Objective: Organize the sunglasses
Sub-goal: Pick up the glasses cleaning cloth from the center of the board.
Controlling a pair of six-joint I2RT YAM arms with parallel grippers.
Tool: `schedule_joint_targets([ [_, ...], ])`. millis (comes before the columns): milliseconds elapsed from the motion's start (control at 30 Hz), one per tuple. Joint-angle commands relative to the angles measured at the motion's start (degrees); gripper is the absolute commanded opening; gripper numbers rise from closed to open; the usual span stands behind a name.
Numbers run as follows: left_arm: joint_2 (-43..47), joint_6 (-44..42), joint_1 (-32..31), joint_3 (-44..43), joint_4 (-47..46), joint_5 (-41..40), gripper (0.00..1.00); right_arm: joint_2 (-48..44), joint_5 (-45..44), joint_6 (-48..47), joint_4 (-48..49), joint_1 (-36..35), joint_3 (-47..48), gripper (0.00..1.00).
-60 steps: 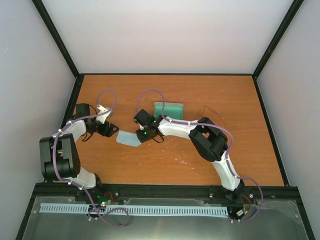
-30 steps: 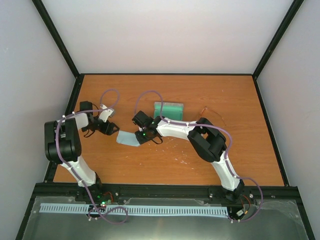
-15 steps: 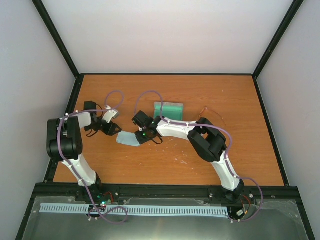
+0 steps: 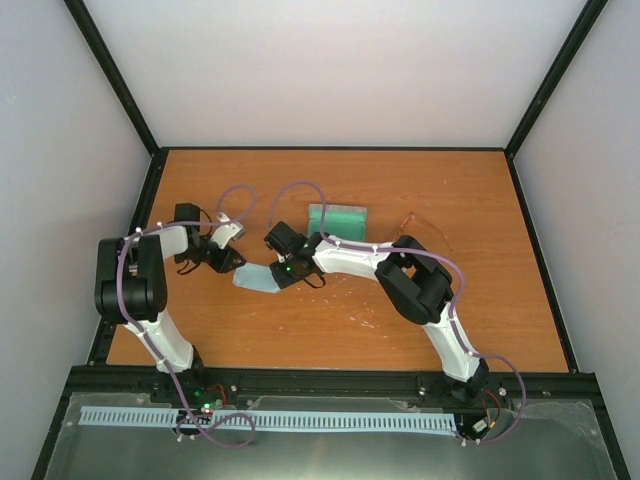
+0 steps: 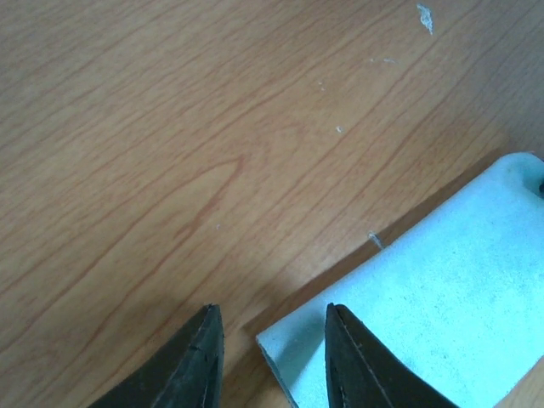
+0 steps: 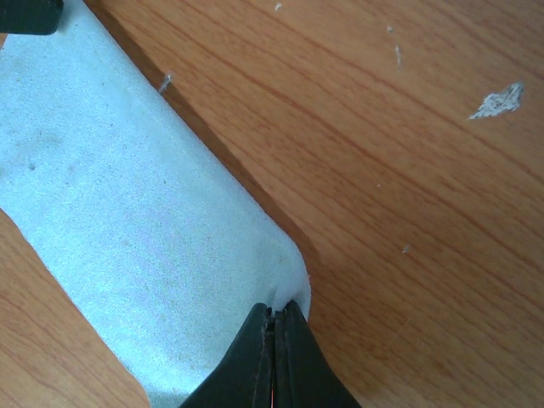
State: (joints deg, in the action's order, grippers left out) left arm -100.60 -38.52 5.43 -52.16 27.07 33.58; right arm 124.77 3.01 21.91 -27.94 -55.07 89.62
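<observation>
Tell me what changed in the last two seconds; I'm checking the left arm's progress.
The left gripper, open, edged right to straddle a corner of the cloth, and that arm's elbow shifted too. The right gripper closed on the cloth's other end. The cloth, green box and sunglasses have not moved.

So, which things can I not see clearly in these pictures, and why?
1. The sunglasses: top view only, too small and thin to tell whether they are folded or open.
2. The box: top view, the right arm crosses its near edge.
3. The cloth: both wrist views cut it off at the edges.
4. The left gripper: left wrist view, its own finger hides whether it touches the cloth.
</observation>
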Motion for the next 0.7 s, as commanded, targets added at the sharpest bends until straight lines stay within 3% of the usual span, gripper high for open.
schedule_joint_targets([
  [0, 1.2, -1.8, -0.3, 1.6, 2.6, -2.5, 0.34, 0.8, -0.7, -0.2, -1.9, -0.4, 0.4, 0.03],
  [467, 2.1, -0.8, -0.9, 2.9, 2.1, -0.2, 0.19, 0.6, -0.1, -0.2, -1.4, -0.4, -0.3, 0.03],
  [667, 1.6, -0.2, -1.3, 2.8, 1.7, -0.5, 0.01, -0.3, -0.9, 0.1, -1.0, -0.4, -1.3, 0.03],
])
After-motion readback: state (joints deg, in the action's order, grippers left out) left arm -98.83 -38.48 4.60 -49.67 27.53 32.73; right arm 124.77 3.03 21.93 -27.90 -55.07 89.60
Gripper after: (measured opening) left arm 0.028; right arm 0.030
